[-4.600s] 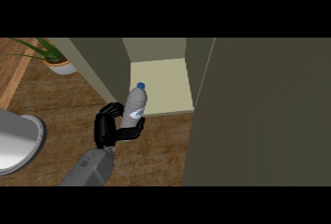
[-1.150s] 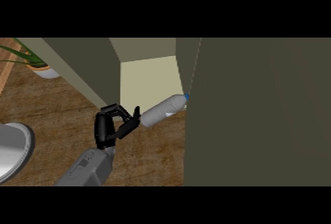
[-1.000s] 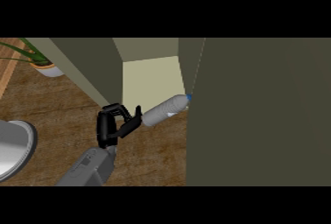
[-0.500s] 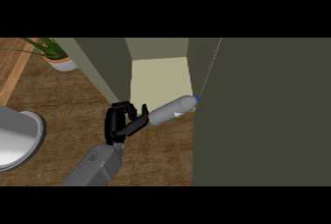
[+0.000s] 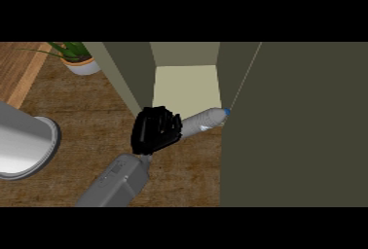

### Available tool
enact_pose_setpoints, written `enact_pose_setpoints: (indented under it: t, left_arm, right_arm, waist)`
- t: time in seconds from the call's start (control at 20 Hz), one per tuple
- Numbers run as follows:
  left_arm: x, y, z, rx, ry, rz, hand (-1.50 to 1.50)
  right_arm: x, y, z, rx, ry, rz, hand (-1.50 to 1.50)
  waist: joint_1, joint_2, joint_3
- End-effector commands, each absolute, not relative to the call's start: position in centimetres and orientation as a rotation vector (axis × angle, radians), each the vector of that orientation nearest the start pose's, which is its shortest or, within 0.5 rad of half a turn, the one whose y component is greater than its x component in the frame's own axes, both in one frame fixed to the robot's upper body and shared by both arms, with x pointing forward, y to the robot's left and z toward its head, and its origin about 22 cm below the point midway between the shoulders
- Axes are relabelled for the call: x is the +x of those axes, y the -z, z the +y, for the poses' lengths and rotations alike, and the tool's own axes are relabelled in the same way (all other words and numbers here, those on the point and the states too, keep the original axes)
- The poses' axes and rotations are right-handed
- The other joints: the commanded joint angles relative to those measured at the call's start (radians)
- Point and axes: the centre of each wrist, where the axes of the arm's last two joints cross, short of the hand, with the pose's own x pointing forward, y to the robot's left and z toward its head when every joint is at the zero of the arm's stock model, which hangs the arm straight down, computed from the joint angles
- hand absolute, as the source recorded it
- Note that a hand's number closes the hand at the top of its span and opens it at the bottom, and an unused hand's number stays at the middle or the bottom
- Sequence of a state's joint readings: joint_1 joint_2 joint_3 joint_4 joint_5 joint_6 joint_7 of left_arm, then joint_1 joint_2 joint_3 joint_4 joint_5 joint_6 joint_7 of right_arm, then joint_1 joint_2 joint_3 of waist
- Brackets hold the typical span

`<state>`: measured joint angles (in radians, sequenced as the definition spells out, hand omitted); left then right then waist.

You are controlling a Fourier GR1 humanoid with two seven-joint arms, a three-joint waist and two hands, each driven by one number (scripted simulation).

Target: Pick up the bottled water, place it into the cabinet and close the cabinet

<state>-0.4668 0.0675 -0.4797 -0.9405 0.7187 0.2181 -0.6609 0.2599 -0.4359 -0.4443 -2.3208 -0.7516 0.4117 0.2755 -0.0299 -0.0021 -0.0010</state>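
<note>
A clear water bottle [image 5: 203, 121] with a blue cap lies tilted, cap pointing right and up. The cap touches the edge of the open cabinet door [image 5: 295, 126]. My left hand [image 5: 156, 130] is shut but empty beside the bottle's bottom end and hides that end. The hand sits just in front of the cabinet's pale shelf [image 5: 185, 87], at the opening's front edge. The bottle's neck hangs over the shelf's front right corner. My right hand does not show.
The dark door fills the right side of the view. The cabinet's left wall [image 5: 128, 78] stands close to the hand. A potted plant [image 5: 78, 62] stands at the back left, and a large grey round vessel [image 5: 22, 146] at the left edge of the wooden floor [image 5: 86, 112].
The bottle, upright 4.6 s ago, now leans with its cap to the right. Over the last second the hand has closed beside it, cap staying at the door's edge.
</note>
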Motion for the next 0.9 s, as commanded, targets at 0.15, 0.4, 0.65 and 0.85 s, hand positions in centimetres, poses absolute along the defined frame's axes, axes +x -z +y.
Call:
enact_pose_setpoints:
  t: [0.15,0.4,0.65,0.85]
  left_arm:
    - [27.6,5.0,11.9,-0.51,-0.106,-1.769,-1.5]
    - [25.7,4.3,16.8,-0.557,-0.07,-1.763,-1.5]
    - [24.4,2.1,19.5,-0.577,-0.071,-1.745,-1.5]
    - [21.9,2.8,23.6,-0.526,-0.08,-1.778,-1.5]
  right_arm:
    - [10.3,-20.1,-31.3,0.271,-0.405,-1.911,1.5]
    - [10.8,-19.9,-30.1,0.26,-0.365,-1.93,1.5]
    - [10.5,-20.6,-29.6,0.272,-0.545,-1.915,1.5]
    - [9.6,-20.3,-27.5,0.405,-0.516,-1.86,1.5]
  waist:
    - [0.021,-0.003,0.001]
    - [0.037,-0.003,0.0]
    - [0.036,-0.01,0.001]
    - [0.033,-0.009,-0.001]
